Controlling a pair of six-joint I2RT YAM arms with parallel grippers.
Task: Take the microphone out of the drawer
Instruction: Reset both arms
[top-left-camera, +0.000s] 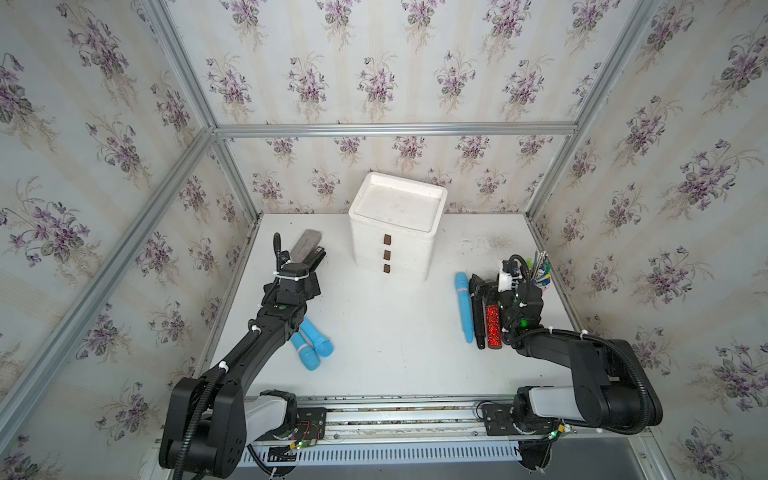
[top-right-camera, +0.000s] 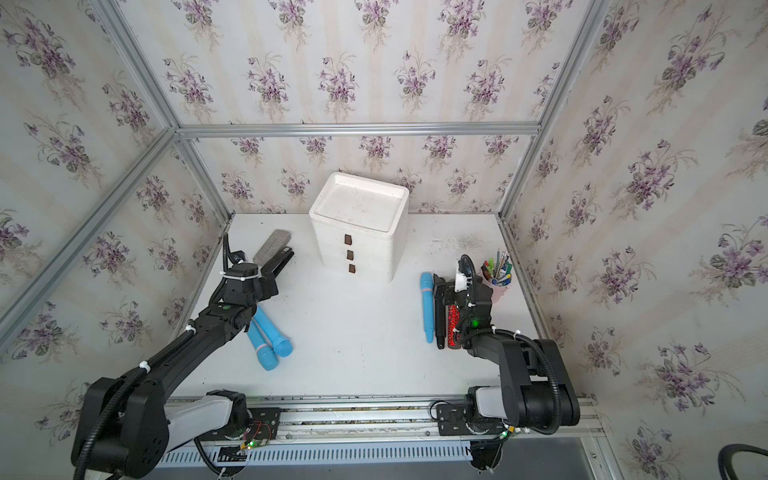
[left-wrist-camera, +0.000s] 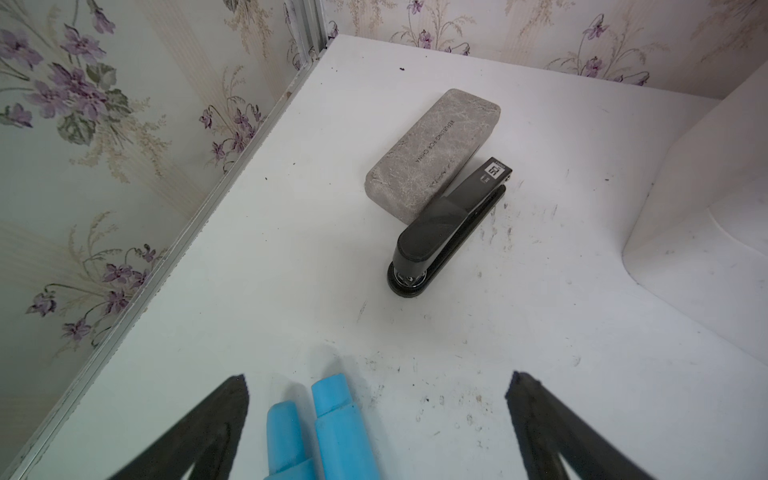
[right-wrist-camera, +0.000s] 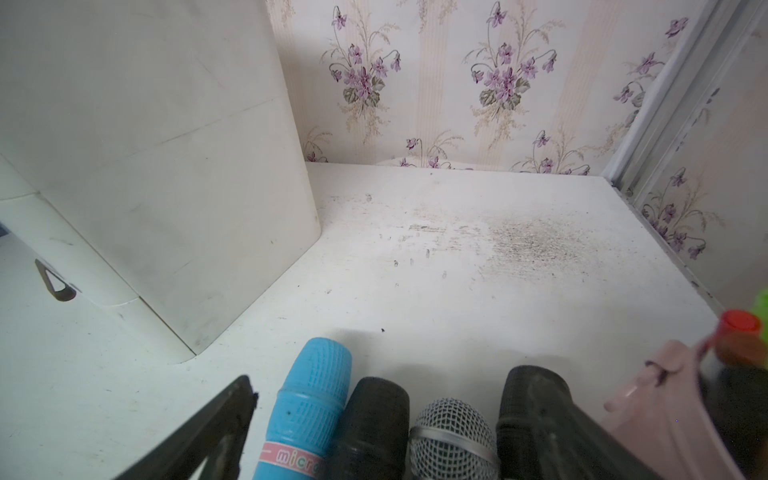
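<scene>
My left pincer (left-wrist-camera: 379, 380) stands wide open with nothing in its grip. Only its two dark fingertips (left-wrist-camera: 237, 395) show; the rest is cut off by the frame edge. Under the gap lie the tail ends of two blue microphones (left-wrist-camera: 332, 419), their heads out of frame. Further off, a grey case (left-wrist-camera: 432, 153) and a black stapler (left-wrist-camera: 444, 228) lie touching on the white table (left-wrist-camera: 249, 291). Only a corner of the chest of drawers (left-wrist-camera: 706, 187) shows.

From the right wrist, my right pincer (right-wrist-camera: 389, 380) is spread just as wide and holds nothing. One finger is sharp, but the other is a blurred dark lump I can hardly tell from its neighbours. Below lie a blue microphone (right-wrist-camera: 309, 399), a black microphone (right-wrist-camera: 374, 415) and a mesh-headed microphone (right-wrist-camera: 453, 432), side by side, with only their head ends in frame. A pink pen cup (right-wrist-camera: 673, 399) is cut off at the edge.

In both top views the chest stands at the back middle of the table with all three drawers pushed shut. The microphone inside is hidden, and I cannot tell which drawer holds it. The arms cover most of both pincers.
</scene>
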